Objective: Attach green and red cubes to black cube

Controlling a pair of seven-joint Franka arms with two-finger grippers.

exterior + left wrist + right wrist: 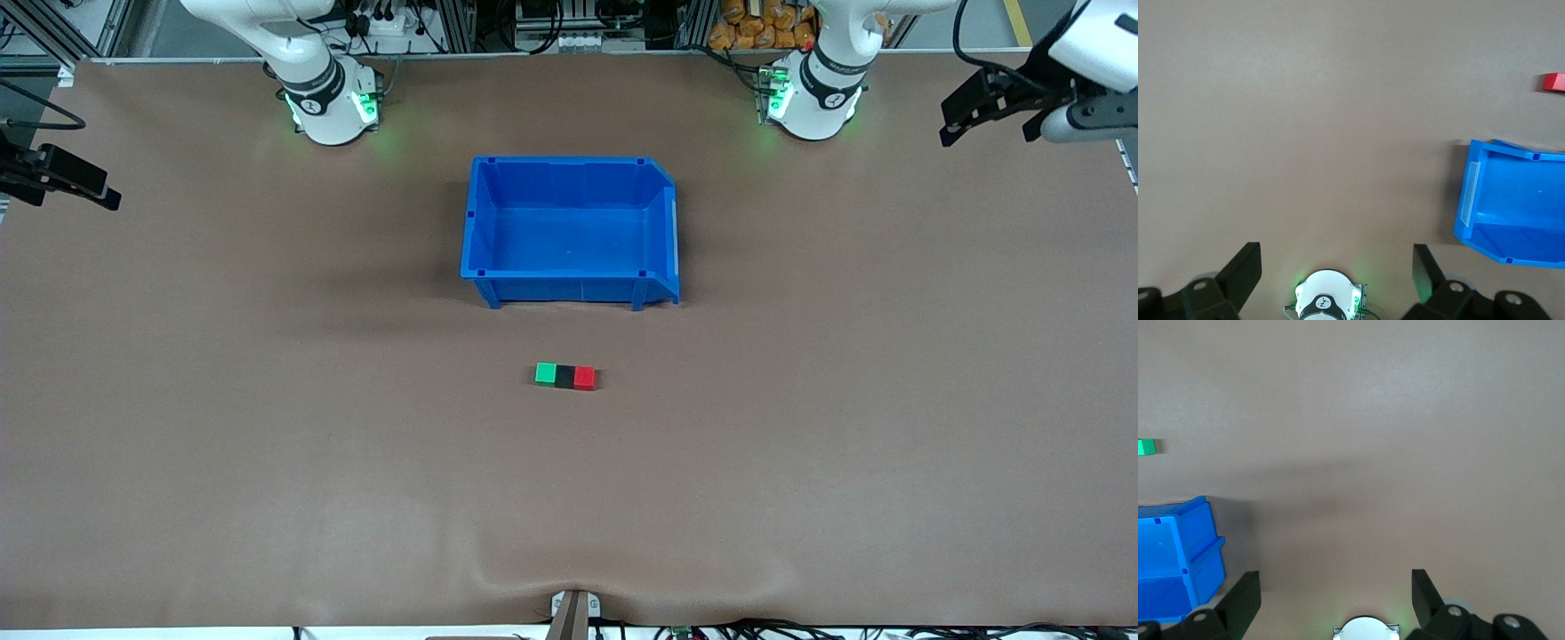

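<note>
Front view shows the three tiny cubes already joined in a short row on the brown table cover [267, 444], nearer the camera than the open blue plastic bin [569, 229]: the bright green plastic cube [545, 373] toward the right arm's end, the matte black cube [564, 376] in the middle, the bright red cube [584, 378] toward the left arm's end, each touching its neighbour. To my eye they look light, hard and smooth-sided, so a pinch across two flat opposite faces would suit best; they could slip or part if nudged sideways. The left gripper [994, 111] hangs over its own end of the table, fingers apart and empty. The right gripper [62, 178] waits over the other end, fingers likewise apart, holding nothing.
</note>
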